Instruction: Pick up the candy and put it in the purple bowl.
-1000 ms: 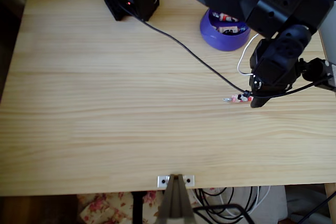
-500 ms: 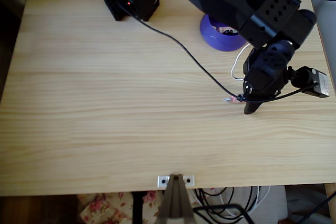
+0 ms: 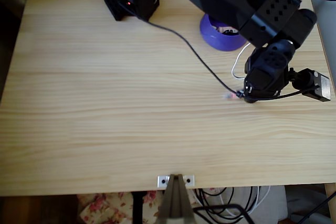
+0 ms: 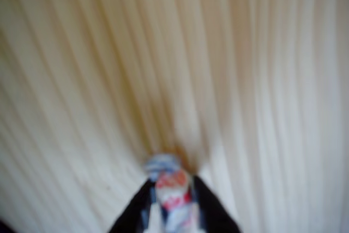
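Candy (image 4: pixel 173 200) pinched between the gripper (image 3: pixel 244 96) fingers near the worktop's right edge; we judge the lift still to come, then a carry toward the far-edge purple bowl (image 3: pixel 220 39) for release.

place: home room, likely | evidence: pale pine table (image 3: pixel 105 108) as landmark; floral-print fabric (image 3: pixel 105 208) below its near edge; loose cables (image 3: pixel 231 205) on the floor beside that fabric; dark wood floor (image 3: pixel 31 211) past the table's near-left corner
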Controlling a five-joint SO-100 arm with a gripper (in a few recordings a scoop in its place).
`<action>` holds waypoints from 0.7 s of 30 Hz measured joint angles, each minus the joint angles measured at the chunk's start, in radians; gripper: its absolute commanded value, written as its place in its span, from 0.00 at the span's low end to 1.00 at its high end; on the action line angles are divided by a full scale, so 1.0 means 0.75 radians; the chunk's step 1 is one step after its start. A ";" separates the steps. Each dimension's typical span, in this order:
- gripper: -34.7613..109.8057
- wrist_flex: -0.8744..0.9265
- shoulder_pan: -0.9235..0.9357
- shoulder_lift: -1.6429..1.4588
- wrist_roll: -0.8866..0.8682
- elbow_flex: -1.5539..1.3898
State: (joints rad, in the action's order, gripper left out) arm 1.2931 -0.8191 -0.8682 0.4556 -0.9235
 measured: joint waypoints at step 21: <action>0.24 0.127 0.051 0.002 -0.135 0.063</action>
State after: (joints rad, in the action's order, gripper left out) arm 1.3883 -0.7808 -0.8667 0.3543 -0.8759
